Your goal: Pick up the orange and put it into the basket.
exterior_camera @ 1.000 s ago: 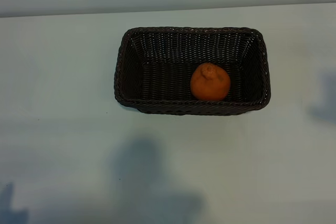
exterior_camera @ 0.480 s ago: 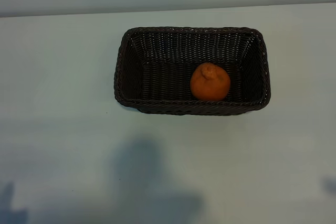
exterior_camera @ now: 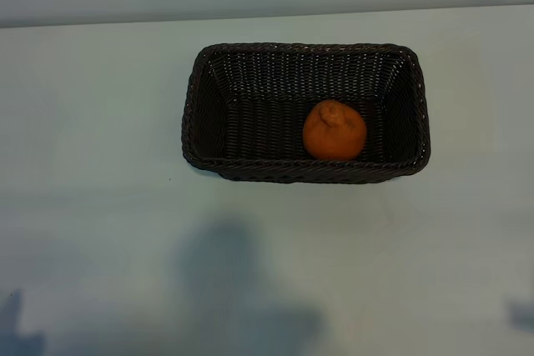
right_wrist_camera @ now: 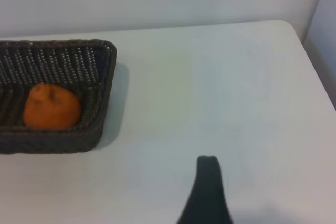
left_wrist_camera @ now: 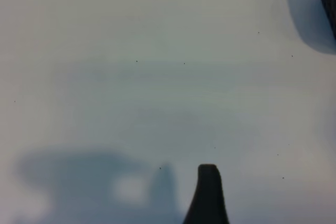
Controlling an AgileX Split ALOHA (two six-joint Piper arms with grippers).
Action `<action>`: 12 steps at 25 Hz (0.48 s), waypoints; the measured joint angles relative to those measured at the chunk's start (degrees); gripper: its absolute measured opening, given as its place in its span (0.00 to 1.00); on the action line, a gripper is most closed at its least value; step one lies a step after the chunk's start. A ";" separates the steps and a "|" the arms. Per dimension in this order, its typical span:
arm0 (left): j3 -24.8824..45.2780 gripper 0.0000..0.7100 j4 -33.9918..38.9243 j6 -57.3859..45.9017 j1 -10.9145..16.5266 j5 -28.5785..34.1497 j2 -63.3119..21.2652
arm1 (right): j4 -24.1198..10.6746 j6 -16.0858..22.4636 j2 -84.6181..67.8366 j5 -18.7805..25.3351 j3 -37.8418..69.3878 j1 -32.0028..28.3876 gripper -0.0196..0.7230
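Job looks done: small dimpled orange [exterior_camera: 334,130] sits inside the dark brown woven wicker basket [exterior_camera: 305,172], centre frame; both arms' fingers spread, empty.

1. You see an orange [exterior_camera: 334,131] of matte orange colour with dimpled skin, a shade darker around its stem bump.
2. Your basket [exterior_camera: 250,169] is dark brown, almost black, woven in fine ribbed rows with a braided rim.
3. Your table [exterior_camera: 92,122] is plain pale white, crossed by soft grey-blue shadows.
4. You see one black fingertip [right_wrist_camera: 207,182] in each wrist view.
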 joint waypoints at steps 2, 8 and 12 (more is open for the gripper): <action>0.00 0.83 0.00 0.00 0.00 0.00 0.00 | 0.00 -0.61 -1.32 -0.46 1.73 0.00 0.78; 0.00 0.83 0.00 0.00 0.00 0.00 0.00 | 0.00 -1.40 -1.38 -1.80 4.61 0.00 0.78; 0.00 0.83 0.00 0.00 0.00 0.00 0.00 | 0.00 -1.40 -1.38 -1.87 6.53 0.00 0.78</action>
